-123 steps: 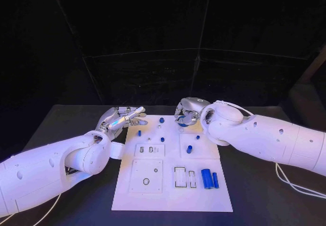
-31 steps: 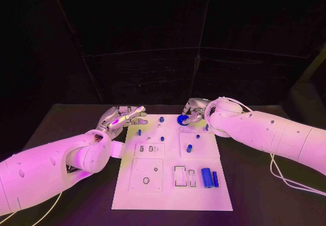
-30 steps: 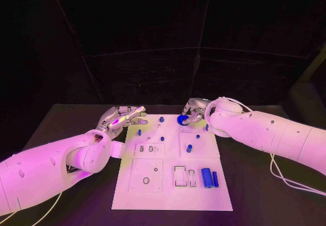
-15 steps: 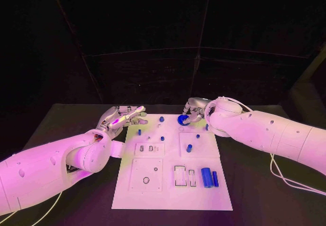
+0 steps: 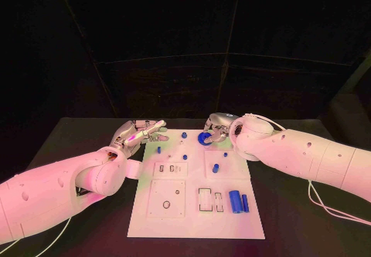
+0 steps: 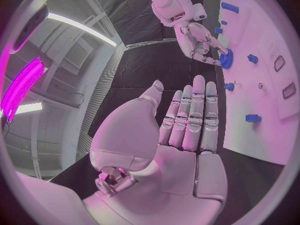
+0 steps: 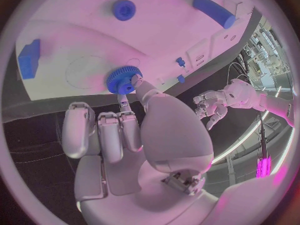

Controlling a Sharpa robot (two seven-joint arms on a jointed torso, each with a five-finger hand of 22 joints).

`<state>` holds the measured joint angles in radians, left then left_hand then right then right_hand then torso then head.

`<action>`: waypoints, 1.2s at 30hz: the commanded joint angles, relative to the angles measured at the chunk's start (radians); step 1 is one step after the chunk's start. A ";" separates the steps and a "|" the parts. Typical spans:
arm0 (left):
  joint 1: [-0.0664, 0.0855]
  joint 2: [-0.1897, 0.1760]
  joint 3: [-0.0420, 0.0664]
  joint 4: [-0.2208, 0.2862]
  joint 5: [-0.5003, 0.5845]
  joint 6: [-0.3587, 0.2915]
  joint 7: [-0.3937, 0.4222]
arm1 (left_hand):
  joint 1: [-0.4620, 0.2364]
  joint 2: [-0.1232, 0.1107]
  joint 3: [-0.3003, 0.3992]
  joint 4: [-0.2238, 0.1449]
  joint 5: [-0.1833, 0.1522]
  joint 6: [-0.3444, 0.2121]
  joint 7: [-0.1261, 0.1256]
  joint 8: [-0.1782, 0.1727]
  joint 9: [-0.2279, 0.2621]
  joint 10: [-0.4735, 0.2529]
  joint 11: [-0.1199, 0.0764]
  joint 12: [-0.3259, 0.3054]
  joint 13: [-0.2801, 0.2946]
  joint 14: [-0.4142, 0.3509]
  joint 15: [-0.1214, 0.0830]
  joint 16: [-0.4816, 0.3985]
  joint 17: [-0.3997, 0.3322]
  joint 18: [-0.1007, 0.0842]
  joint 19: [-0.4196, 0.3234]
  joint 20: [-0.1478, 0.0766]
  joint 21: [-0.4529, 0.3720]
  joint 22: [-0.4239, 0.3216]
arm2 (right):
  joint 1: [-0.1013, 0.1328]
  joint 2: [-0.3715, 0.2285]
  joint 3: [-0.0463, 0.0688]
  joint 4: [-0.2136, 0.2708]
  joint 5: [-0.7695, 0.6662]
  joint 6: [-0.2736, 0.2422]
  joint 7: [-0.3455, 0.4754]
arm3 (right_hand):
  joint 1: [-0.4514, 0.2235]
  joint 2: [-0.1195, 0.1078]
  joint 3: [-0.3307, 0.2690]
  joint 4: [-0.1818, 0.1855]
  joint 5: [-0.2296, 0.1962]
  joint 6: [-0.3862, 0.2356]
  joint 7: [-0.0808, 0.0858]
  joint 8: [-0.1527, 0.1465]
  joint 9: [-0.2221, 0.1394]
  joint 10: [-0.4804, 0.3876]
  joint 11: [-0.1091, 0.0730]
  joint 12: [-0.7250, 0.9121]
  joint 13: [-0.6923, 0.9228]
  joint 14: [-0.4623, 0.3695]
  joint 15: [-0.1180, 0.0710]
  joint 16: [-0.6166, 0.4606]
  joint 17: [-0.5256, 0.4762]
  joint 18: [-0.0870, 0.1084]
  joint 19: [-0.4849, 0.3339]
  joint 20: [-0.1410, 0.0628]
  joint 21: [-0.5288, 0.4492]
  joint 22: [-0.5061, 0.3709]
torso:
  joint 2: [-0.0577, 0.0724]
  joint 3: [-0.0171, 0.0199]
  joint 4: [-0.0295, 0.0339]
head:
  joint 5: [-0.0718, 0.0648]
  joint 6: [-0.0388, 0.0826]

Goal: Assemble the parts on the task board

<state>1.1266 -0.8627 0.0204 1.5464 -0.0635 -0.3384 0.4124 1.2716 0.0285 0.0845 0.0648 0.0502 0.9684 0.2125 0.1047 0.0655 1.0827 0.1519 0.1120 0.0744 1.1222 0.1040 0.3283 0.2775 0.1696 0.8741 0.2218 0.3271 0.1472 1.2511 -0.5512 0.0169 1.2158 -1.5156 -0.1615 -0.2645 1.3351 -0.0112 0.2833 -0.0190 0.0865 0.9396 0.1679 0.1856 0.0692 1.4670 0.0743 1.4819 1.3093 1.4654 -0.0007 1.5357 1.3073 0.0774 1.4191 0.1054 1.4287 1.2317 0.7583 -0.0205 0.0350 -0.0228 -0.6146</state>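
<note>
The right hand [image 5: 215, 130] pinches a blue gear [image 5: 204, 138] over the far end of the task board [image 5: 195, 217] (two blue bars [image 5: 239, 202] lie nearer), while the left hand [image 5: 139, 136] hovers open-fingered beside the board's far left corner.

Lab; black curtains [image 5: 185, 80], ceiling strip lights [image 6: 81, 27].

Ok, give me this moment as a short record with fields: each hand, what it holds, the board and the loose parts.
right hand: the right hand pinches a blue gear over the far end of the task board
gear detail: toothed rim, seen at the fingertips
left hand: the left hand holds nothing, fingers straight, at the board's far left edge
near right of board: two blue cylinders lying side by side
mid board: small blue pegs standing
</note>
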 commanded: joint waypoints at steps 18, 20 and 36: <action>0.001 0.001 0.000 0.001 -0.008 0.016 -0.001 | 0.005 0.009 0.002 -0.008 0.002 0.003 0.003 -0.004 0.000 0.001 0.006 -0.006 -0.001 -0.001 0.002 -0.007 0.002 0.014 0.002 0.004 -0.006 -0.001 | -0.013 0.040 -0.002 0.104 -0.065 -0.106 -0.016 | -0.015 -0.002 0.021 -0.005 0.030 0.026 -0.019 0.005 0.000 0.015 -0.011 0.006 0.139 0.088 -0.010 0.005 0.183 -0.011 0.004 -0.010 0.008 0.004 | 0.000 -0.0010 0.0020 | 0.003 -0.002; 0.001 0.002 0.000 0.001 -0.008 0.016 -0.001 | 0.005 0.009 0.002 -0.008 0.002 0.003 0.003 -0.004 0.000 0.001 0.006 -0.006 -0.001 -0.001 0.002 -0.007 0.002 0.014 0.002 0.004 -0.006 -0.001 | -0.024 0.054 -0.003 0.093 -0.067 -0.099 -0.018 | -0.016 -0.002 0.022 -0.005 0.029 0.026 -0.018 0.004 0.000 0.014 -0.011 0.006 0.138 0.088 -0.010 0.005 0.183 -0.011 0.004 -0.010 0.008 0.004 | 0.000 -0.0016 0.0027 | 0.001 -0.001; 0.001 0.005 0.000 -0.001 -0.008 0.017 -0.001 | 0.005 0.009 0.002 -0.008 0.002 0.003 0.003 -0.004 0.000 0.001 0.006 -0.006 -0.001 -0.001 0.002 -0.007 0.002 0.014 0.002 0.004 -0.006 -0.001 | -0.046 0.109 -0.003 0.033 -0.102 -0.116 -0.035 | -0.022 -0.007 0.025 -0.006 0.030 0.019 -0.017 -0.001 -0.003 0.012 -0.009 0.003 0.135 0.088 -0.010 0.004 0.181 -0.011 0.004 -0.011 0.008 0.004 | 0.000 -0.0003 0.0007 | 0.011 -0.002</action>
<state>1.1266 -0.8589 0.0203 1.5455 -0.0636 -0.3359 0.4115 1.2716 0.0285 0.0874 0.0619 0.0502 0.9684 0.2125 0.1047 0.0655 1.0826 0.1519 0.1120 0.0744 1.1222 0.1040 0.3245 0.2783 0.1696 0.8742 0.2218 0.3271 0.1475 1.2074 -0.4418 0.0166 1.2561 -1.5915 -0.2699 -0.2820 1.3218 -0.0199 0.3030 -0.0244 0.1105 0.9397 0.1679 0.1857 0.0667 1.4648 0.0696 1.4860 1.3093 1.4667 -0.0019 1.5356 1.3081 0.0774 1.4226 0.1019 1.4322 1.2345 0.7584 -0.0212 0.0368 -0.0123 -0.6173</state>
